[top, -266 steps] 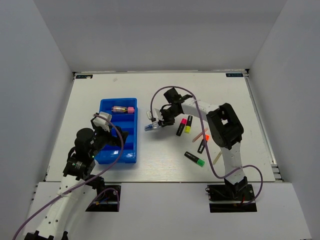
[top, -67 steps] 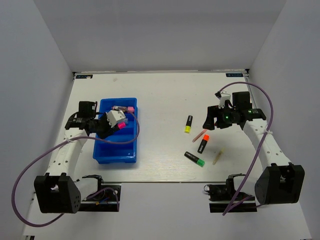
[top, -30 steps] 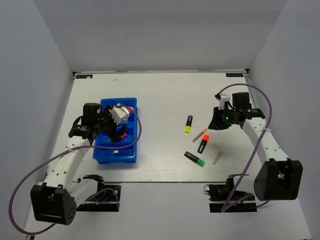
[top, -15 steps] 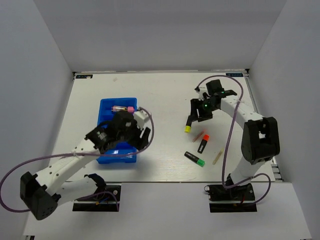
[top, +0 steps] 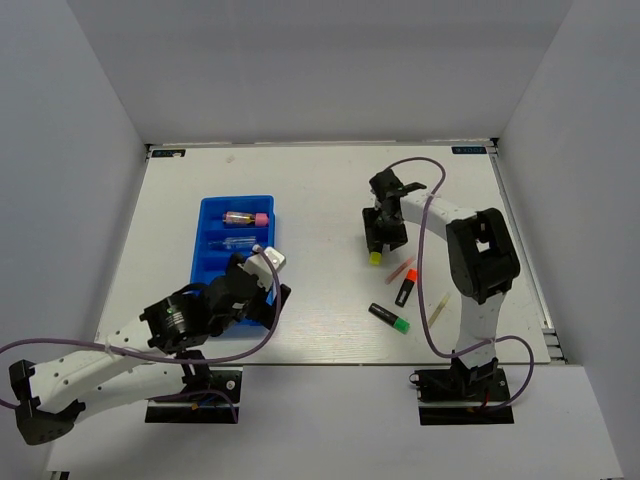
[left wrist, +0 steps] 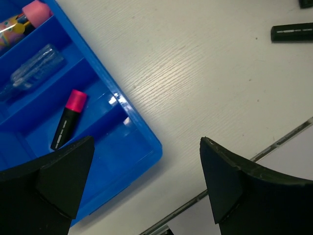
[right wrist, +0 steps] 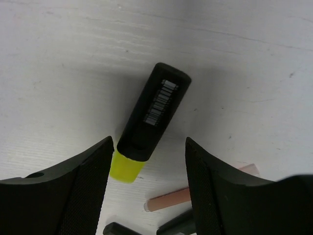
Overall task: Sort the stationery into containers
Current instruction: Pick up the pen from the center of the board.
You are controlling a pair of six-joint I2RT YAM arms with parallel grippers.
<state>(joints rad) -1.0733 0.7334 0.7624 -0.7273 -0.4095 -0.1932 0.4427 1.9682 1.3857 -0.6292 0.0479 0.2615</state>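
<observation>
The highlighter, black with a yellow end toward 7 o'clock, lies flat on the table, at 3 o'clock from the blue tray. The right gripper straddles it, jaws apart. The left gripper stands wide open, empty.

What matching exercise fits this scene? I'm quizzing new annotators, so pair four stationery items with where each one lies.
Things:
1. black highlighter with a pink end
2. black highlighter with a yellow end
3. black highlighter with a green end
4. pink-capped tube

Places:
A. on the white table, between the open fingers of the right gripper
B. compartment of the blue plastic tray farthest from the arm bases
C. loose on the table, on the arm-base side of the orange-ended highlighter
D. tray compartment next to the one holding the clear pen

Pairs: 1-D, 2-A, 3-C, 4-B.
</observation>
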